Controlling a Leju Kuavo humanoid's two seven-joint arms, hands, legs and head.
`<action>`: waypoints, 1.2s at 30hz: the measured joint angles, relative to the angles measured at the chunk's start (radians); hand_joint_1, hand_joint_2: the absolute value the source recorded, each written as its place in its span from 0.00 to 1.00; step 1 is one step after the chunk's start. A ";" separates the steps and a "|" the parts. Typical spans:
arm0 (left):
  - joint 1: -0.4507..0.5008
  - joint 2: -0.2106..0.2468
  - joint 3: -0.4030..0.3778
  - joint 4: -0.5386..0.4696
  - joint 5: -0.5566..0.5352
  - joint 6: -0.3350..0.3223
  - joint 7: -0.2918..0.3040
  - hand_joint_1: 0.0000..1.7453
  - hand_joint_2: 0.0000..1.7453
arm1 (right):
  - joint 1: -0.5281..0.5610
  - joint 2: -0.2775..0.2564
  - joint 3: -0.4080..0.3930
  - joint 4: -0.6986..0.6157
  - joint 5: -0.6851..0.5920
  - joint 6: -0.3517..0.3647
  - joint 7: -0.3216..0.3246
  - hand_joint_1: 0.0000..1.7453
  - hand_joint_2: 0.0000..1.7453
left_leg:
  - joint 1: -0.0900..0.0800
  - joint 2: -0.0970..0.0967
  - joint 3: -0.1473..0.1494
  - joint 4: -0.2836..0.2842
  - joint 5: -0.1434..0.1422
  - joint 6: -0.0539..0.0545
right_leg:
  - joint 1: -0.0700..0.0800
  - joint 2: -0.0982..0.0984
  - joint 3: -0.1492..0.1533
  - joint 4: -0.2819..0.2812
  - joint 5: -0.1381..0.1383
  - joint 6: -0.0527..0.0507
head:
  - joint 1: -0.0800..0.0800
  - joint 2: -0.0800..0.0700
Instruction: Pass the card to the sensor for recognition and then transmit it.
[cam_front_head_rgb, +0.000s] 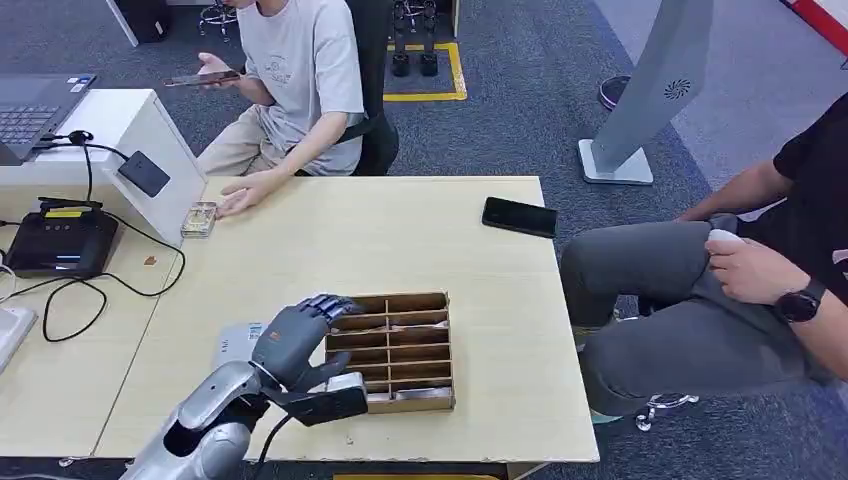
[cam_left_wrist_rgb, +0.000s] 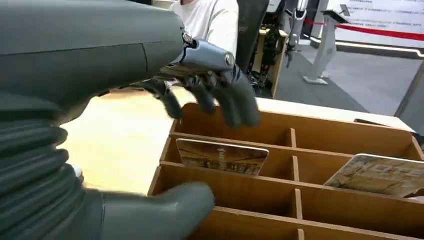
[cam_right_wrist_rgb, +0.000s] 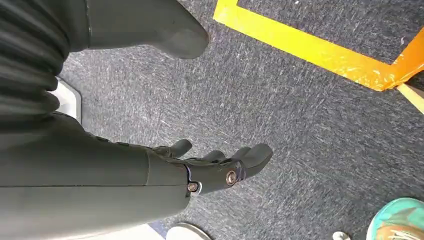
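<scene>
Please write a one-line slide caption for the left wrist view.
Left hand hovers with fingers curled above the compartmented wooden card box, over a patterned card standing in one slot.

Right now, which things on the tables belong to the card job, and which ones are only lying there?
For the job:
- wooden divided card box
- printed card standing in a slot
- black sensor pad on the white stand
- left hand, fingers curled over the box

Lying about:
- black phone
- black desk device with cables
- grey laptop
</scene>
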 joint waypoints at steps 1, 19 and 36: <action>0.000 0.000 0.000 0.000 0.003 0.000 -0.001 1.00 1.00 | 0.000 0.000 0.000 0.000 0.000 0.000 0.000 0.00 1.00 | 0.000 0.000 0.000 0.000 0.000 0.000 | 0.000 0.000 0.000 0.000 0.000 0.000 | 0.000 0.000; 0.000 0.000 0.015 0.000 0.029 -0.003 -0.014 1.00 1.00 | -0.004 0.000 0.002 0.009 0.000 -0.009 0.000 0.00 1.00 | 0.000 0.000 0.000 0.000 0.000 0.000 | 0.000 0.000 0.000 0.000 0.000 0.000 | 0.000 0.000; 0.000 0.000 0.017 0.000 0.029 -0.003 -0.017 1.00 1.00 | -0.006 0.000 0.002 0.010 0.000 -0.009 0.000 0.00 1.00 | 0.000 0.000 0.000 0.000 0.000 0.000 | 0.000 0.000 0.000 0.000 0.000 0.000 | 0.000 0.000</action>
